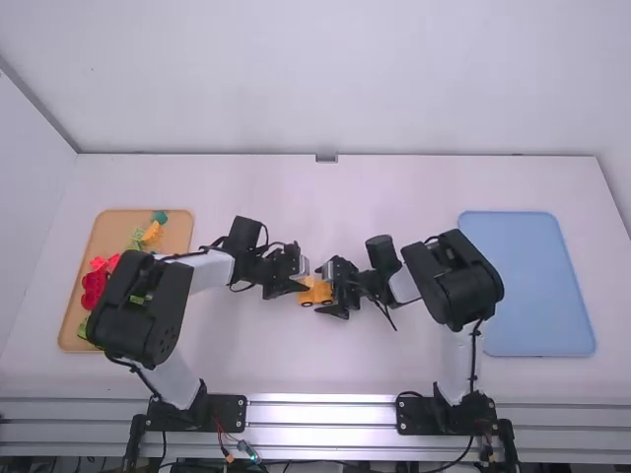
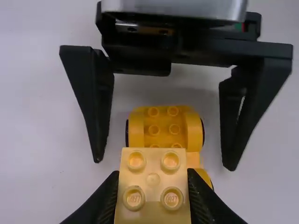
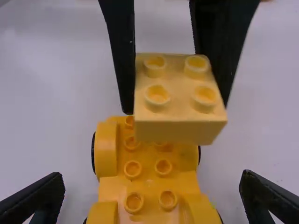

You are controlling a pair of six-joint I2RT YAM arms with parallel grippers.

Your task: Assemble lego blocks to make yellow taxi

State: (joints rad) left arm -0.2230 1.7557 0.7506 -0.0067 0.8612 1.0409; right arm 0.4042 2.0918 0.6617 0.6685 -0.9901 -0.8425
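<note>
In the high view, my left gripper (image 1: 296,279) is at the table's middle, just left of my right gripper (image 1: 338,288), with the orange-yellow wheeled base (image 1: 317,294) between them. My left gripper (image 2: 153,186) is shut on a light yellow 2x2 block (image 2: 152,179), studs up, held above the base (image 2: 163,126). The same block (image 3: 180,102) hangs over the far part of the studded car base (image 3: 147,179) in the right wrist view. My right gripper (image 3: 152,184) stands open, its fingers apart on either side of the base without touching it.
On the left, an orange tray (image 1: 115,232) holds several red, green, yellow and teal pieces. A blue tray (image 1: 532,286) lies at the right. The white wall (image 1: 335,79) rises behind the table.
</note>
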